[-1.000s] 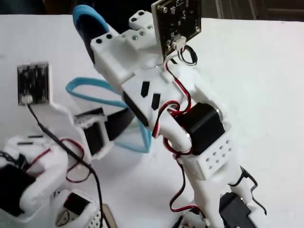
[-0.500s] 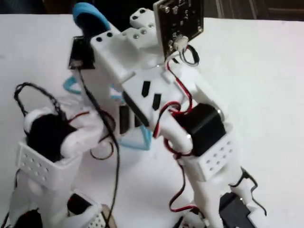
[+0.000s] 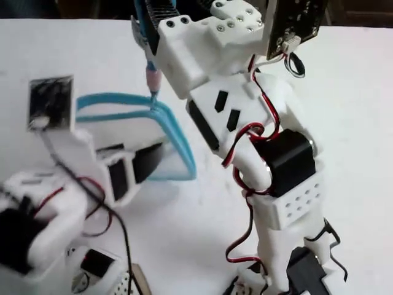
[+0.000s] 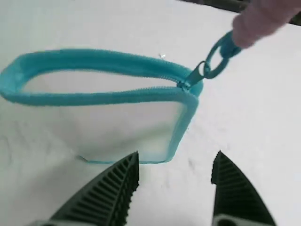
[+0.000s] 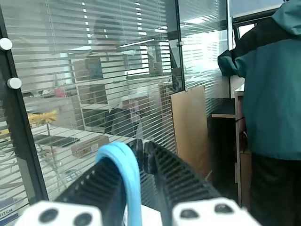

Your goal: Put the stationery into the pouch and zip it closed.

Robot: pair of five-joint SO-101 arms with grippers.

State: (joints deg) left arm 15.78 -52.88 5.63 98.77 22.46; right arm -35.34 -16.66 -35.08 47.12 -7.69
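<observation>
A clear pouch [image 3: 126,132] with a teal zip edge [image 4: 99,96] stands tilted up on the white table, its mouth open. The zip pull ring [image 4: 218,49] sits at the pouch's corner. My right gripper [image 3: 150,24] is above that corner, shut on a blue strap with a pink lower end [image 4: 263,16]. The strap runs down, its end joined to the zip pull. My left gripper [image 3: 136,167] is low at the pouch's near side, open, its dark fingers [image 4: 113,193] apart with nothing between them.
The right arm's white links and red cables [image 3: 245,141] stand right of the pouch. The left arm's body [image 3: 37,215] and its camera board [image 3: 50,103] are at the lower left. Bare table [image 3: 344,110] spreads to the right and beyond the pouch.
The right gripper has risen and shifted right, and the strap now runs down to the pouch's zip corner. The left arm swung in over the pouch, then drew back to the lower left.
</observation>
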